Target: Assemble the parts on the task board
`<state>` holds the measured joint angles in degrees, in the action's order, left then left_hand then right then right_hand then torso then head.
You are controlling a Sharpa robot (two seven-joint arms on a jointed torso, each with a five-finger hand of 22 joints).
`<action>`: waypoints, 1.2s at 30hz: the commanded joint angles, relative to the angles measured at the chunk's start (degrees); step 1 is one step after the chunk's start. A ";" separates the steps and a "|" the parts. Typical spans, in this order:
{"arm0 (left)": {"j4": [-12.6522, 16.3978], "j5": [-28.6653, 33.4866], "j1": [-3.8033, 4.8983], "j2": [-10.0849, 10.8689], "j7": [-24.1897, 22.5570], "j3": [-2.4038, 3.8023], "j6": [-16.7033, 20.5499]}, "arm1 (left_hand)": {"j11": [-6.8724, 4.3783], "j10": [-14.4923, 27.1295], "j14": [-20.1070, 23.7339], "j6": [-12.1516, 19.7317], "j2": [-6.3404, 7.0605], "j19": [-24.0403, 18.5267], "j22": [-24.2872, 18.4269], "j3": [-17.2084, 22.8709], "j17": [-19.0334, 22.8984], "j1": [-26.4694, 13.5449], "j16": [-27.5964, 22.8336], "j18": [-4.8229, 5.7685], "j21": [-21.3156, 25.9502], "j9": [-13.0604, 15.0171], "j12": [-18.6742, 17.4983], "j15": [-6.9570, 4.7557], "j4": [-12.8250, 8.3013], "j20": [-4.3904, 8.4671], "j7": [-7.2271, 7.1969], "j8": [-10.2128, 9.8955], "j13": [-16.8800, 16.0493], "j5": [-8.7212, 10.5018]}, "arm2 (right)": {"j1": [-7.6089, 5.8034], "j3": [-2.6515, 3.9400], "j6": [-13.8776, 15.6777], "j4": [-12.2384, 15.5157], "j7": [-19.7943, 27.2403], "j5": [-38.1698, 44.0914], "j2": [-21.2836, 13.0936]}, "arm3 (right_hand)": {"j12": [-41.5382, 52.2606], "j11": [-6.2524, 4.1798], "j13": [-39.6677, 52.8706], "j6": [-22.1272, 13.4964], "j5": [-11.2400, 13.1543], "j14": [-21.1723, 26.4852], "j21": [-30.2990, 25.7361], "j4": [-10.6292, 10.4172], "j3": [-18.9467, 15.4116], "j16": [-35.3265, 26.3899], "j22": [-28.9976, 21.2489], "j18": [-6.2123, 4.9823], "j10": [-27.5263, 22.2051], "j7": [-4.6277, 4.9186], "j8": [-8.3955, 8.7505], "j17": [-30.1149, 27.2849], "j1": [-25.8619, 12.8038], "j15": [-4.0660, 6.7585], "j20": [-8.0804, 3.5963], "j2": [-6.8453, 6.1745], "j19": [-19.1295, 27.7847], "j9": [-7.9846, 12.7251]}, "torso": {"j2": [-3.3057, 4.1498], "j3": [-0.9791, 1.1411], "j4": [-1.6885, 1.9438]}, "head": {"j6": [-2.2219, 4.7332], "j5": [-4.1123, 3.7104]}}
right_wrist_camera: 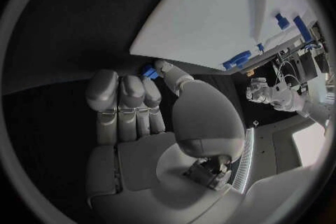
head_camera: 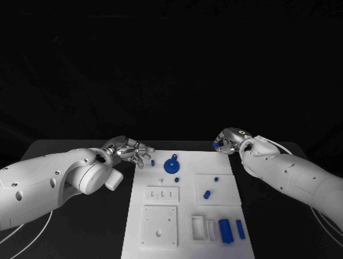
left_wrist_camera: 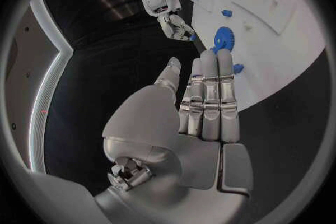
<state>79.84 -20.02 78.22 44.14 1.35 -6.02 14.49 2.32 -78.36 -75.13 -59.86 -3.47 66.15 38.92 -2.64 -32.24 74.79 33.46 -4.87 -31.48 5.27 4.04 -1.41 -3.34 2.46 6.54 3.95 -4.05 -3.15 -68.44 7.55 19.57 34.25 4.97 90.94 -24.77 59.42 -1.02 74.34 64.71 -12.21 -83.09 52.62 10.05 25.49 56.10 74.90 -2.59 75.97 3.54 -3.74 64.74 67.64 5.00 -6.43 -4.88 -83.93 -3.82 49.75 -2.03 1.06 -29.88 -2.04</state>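
Note:
The white task board (head_camera: 160,237) lies lengthwise in the middle of the table. My right hand (head_camera: 232,140) hovers at the board's far right corner and pinches a small blue part (right_wrist_camera: 149,71) between thumb and fingertips; the same part (head_camera: 215,144) shows in the head view. My left hand (head_camera: 129,149) is at the far left corner, its fingers (left_wrist_camera: 210,95) straight and side by side, holding nothing. A small blue peg (left_wrist_camera: 238,68) sits just beyond those fingertips. A blue gear (head_camera: 171,164) stands on the board near the far end.
Small blue pegs (head_camera: 206,194) sit on the board's right half, and two long blue pieces (head_camera: 224,230) lie at its near right. White raised plates (head_camera: 162,194) occupy the left half. Black table (head_camera: 78,148) surrounds the board.

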 commanded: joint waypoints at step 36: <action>0.06 -0.54 0.22 0.71 -6.76 0.05 -1.02 | -0.23 -0.06 0.15 -0.59 0.61 0.06 0.55 -0.04 0.20 1.24 -0.74 0.69 0.90 0.04 -0.39 0.17 -1.53 -0.02 -0.08 -0.20 0.14 0.14 | -1.82 0.58 2.72 22.52 -2.24 -3.50 -9.47 | -0.04 -0.35 -0.31 4.33 3.46 -0.34 0.59 -3.49 -0.27 0.31 7.17 -0.09 0.16 -0.23 0.15 0.80 -1.31 0.31 -0.09 -0.70 -1.65 -0.16 | -1.44 -0.10 -1.02 | -0.10 0.20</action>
<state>79.86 -20.23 78.37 45.02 -2.72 -6.02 14.41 2.30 -78.31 -75.12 -60.07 -2.82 66.15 39.44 -2.51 -32.11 75.95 33.01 -4.87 -30.82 5.29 3.87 -1.41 -4.93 2.46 6.33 3.95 -3.95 -3.16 -70.24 8.10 24.27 56.07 2.63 89.53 -33.96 59.59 -1.13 74.03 69.14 -8.59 -83.30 53.25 6.85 25.15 56.57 74.91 -2.59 76.30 3.39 -3.45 65.53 66.57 5.18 -6.43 -5.37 -83.93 -4.03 48.75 -2.08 0.21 -29.92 -1.87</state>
